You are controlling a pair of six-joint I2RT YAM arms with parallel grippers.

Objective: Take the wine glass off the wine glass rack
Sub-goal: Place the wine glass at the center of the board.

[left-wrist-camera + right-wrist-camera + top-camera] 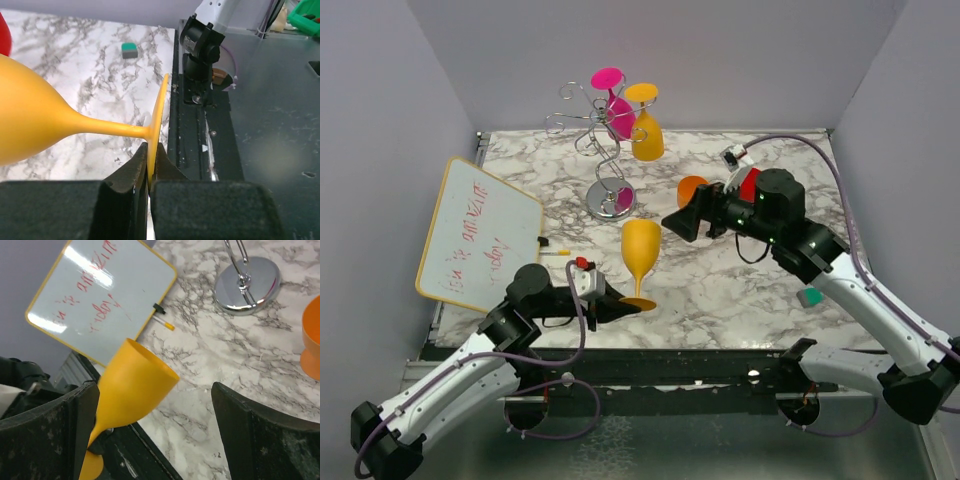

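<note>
The chrome wine glass rack (601, 131) stands at the back on its round mirror base (610, 200). A pink glass (618, 112) and a yellow-orange glass (648, 132) hang from its arms. My left gripper (621, 305) is shut on the foot (159, 117) of a yellow wine glass (641, 252), away from the rack near the table's front edge. In the left wrist view its fingers (131, 172) pinch the foot's rim. My right gripper (680, 222) is open and empty, right of the glass's bowl (135, 382). The rack base also shows in the right wrist view (247, 282).
A whiteboard (480, 235) with red writing leans at the left, a marker (556, 252) beside it. An orange cup (692, 188) sits behind my right gripper. A teal block (810, 296) lies at the right. Walls close in the left, back and right.
</note>
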